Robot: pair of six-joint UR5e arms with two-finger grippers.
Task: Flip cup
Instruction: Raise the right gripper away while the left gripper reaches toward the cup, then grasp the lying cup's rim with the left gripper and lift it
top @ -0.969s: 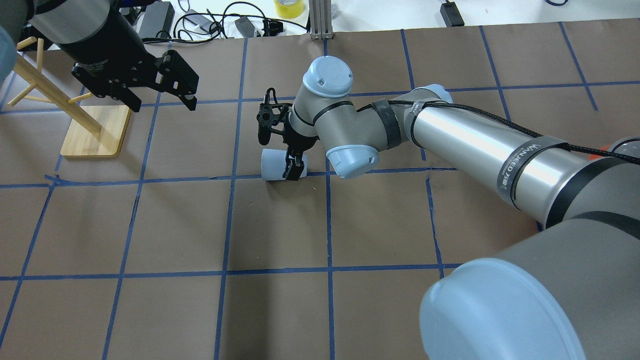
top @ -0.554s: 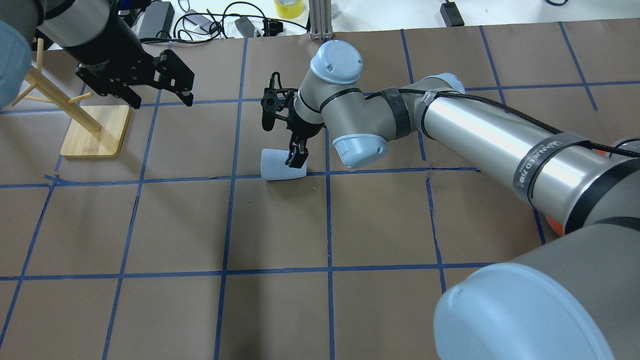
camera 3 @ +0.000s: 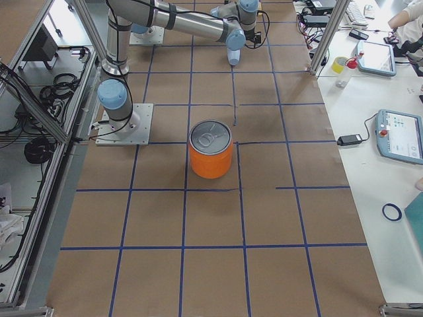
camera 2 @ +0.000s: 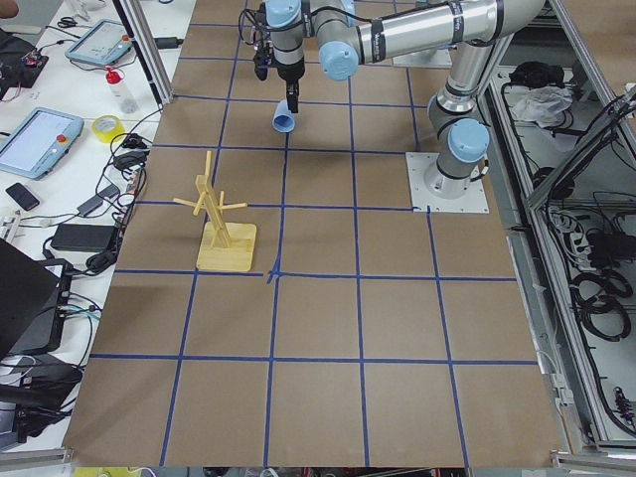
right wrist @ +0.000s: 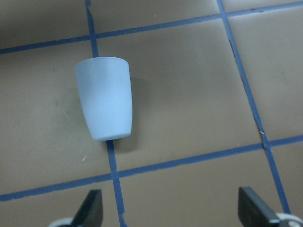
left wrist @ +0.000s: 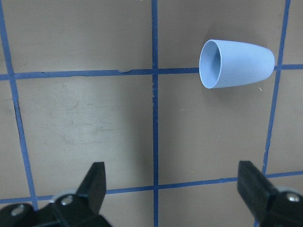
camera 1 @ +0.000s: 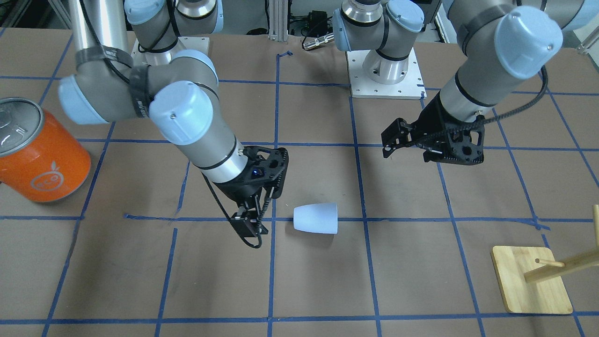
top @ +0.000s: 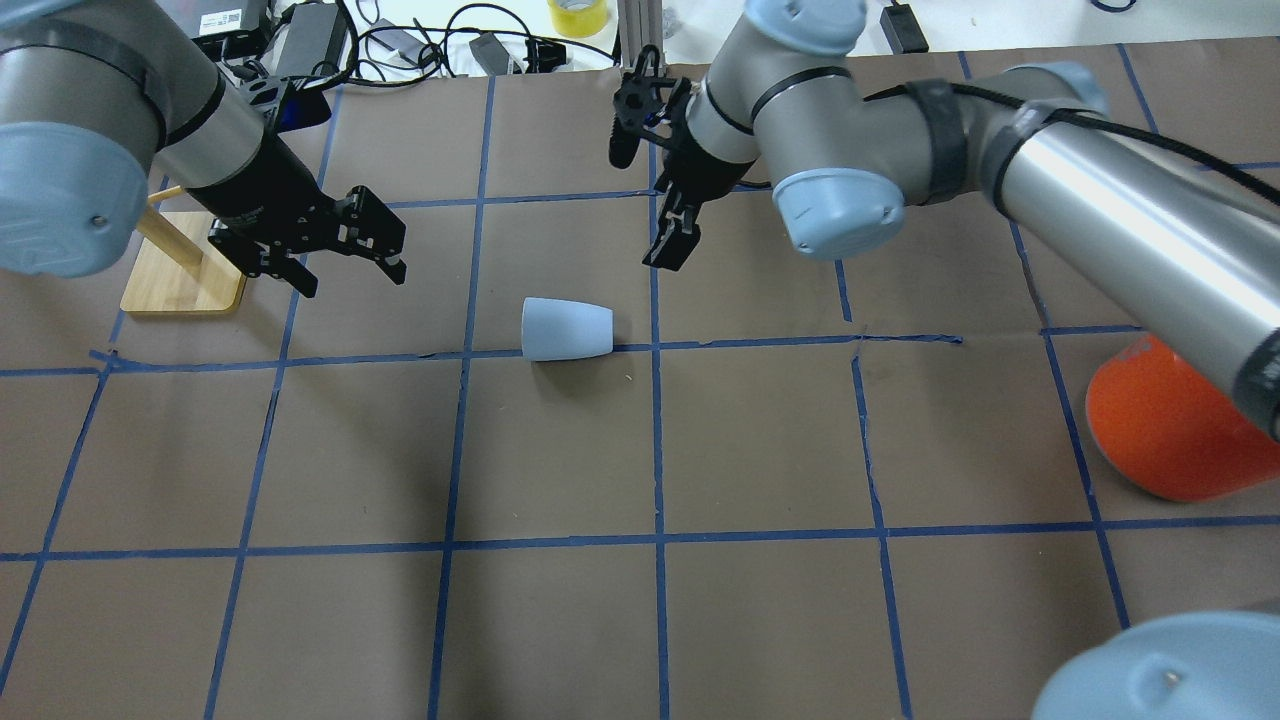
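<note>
In the overhead view the cup point(top: 566, 329) lies on its side mid-frame on the worktop point(top: 560, 450). The right hand point(top: 668, 250), spread wide and empty, hangs to its upper right; the left hand point(top: 350, 278), likewise, to its left.

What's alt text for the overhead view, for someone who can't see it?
A small pale blue cup lies on its side on a brown table gridded with blue tape, held by neither arm. The left end effector hangs open at the picture's left, the right end effector open beyond the cup; an orange can stands at the right.
</note>
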